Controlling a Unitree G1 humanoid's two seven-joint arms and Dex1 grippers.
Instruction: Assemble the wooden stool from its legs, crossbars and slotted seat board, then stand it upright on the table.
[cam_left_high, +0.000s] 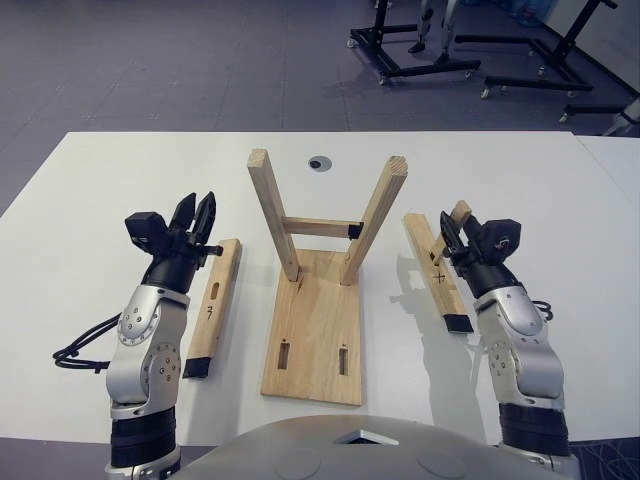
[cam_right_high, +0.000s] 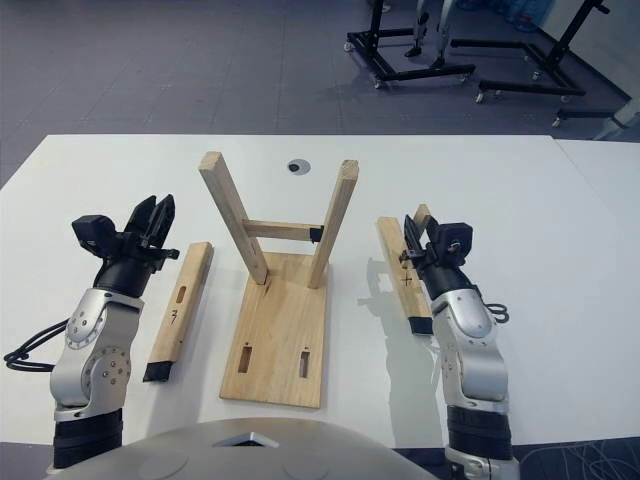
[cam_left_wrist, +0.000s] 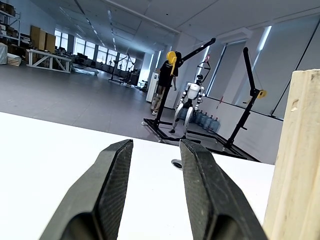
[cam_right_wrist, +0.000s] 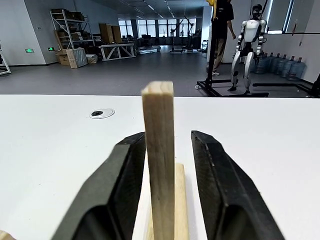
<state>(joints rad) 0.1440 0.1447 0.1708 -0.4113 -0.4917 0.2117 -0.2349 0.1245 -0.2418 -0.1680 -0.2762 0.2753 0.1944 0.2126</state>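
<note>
The slotted seat board (cam_left_high: 312, 325) lies flat mid-table. Two legs (cam_left_high: 274, 215) (cam_left_high: 375, 218) stand in its far slots, leaning apart, joined by a crossbar (cam_left_high: 318, 228). A loose leg (cam_left_high: 213, 305) lies to the board's left. My left gripper (cam_left_high: 200, 222) hovers open over that leg's far end, nothing between its fingers (cam_left_wrist: 115, 190). Another loose leg (cam_left_high: 437, 272) lies to the right, with a second crossbar (cam_left_high: 457, 213) standing up from its slot. My right gripper (cam_left_high: 447, 236) is open with its fingers (cam_right_wrist: 125, 185) either side of that crossbar (cam_right_wrist: 159, 150).
Two empty slots (cam_left_high: 283, 355) show at the board's near end. A round cable hole (cam_left_high: 319, 162) sits in the white table (cam_left_high: 560, 200) beyond the legs. A black cable (cam_left_high: 80, 350) loops by my left arm. Wheeled black stands (cam_left_high: 430, 50) are on the floor beyond.
</note>
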